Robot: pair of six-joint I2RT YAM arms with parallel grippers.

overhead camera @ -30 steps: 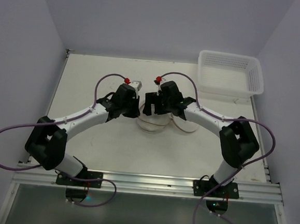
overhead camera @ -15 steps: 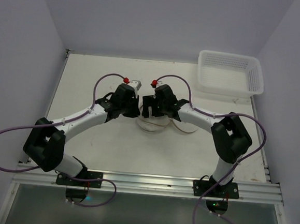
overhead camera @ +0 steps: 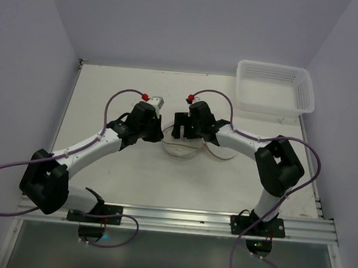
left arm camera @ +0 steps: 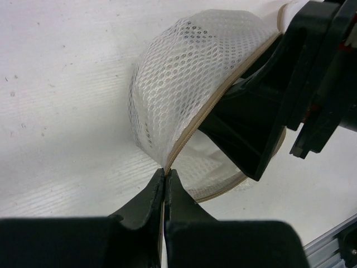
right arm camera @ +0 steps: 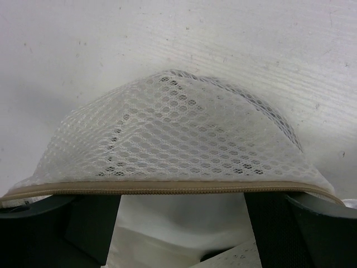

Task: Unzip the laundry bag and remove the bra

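Surface: off-white speckled bench [overhead camera: 107, 97], pale lilac walls [overhead camera: 175, 22] around it.
Far right corner: white slotted plastic basket [overhead camera: 274, 87].
Bench middle: white mesh dome-shaped laundry bag [left arm camera: 189, 72], tan-rimmed.
Left gripper [left arm camera: 164, 177]: pinched closed on the bag's tan rim.
Right gripper [right arm camera: 181, 223]: fingers spread wide, the rim lying across them.

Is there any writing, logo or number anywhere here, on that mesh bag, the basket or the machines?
No text can be read in any view.
The bag: plain white mesh and tan rim, no label showing.
The basket: no print visible.
The left arm and right arm: no readable marking.
The lit unit below the left arm's base: too small to tell.
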